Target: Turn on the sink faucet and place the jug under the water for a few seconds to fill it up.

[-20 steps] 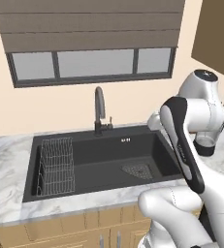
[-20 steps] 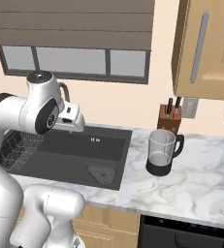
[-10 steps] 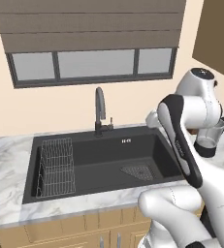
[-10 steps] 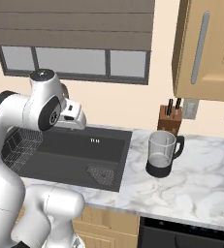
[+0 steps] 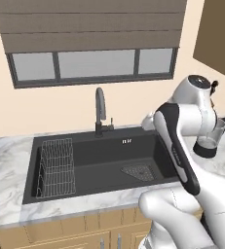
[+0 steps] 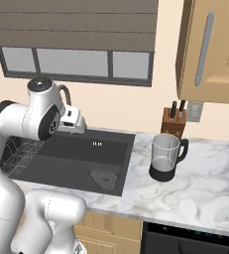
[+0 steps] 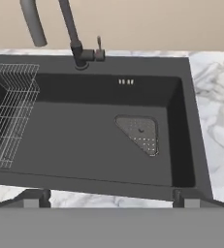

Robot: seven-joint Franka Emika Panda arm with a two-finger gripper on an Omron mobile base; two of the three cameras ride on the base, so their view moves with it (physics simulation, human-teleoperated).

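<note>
Black sink [image 7: 104, 140] lies under the hand view, faucet [image 7: 70, 29] at twelve o'clock, wire rack [image 7: 7, 111] at nine. The gripper [image 7: 108, 196] hangs open above the basin, holding nothing. The glass jug [image 6: 164, 158] stands on the counter [image 6: 210, 188] at three o'clock, near the knife block [image 6: 174, 121].

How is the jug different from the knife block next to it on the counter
The jug is clear glass with a black base and side handle; the knife block is solid brown wood. The jug is a round cylinder, open at the top and empty; the knife block is boxy, with dark knife handles sticking out of it. The jug stands nearer the counter's front edge, the knife block back against the wall. Both stand upright on the marble counter, right of the sink.
</note>
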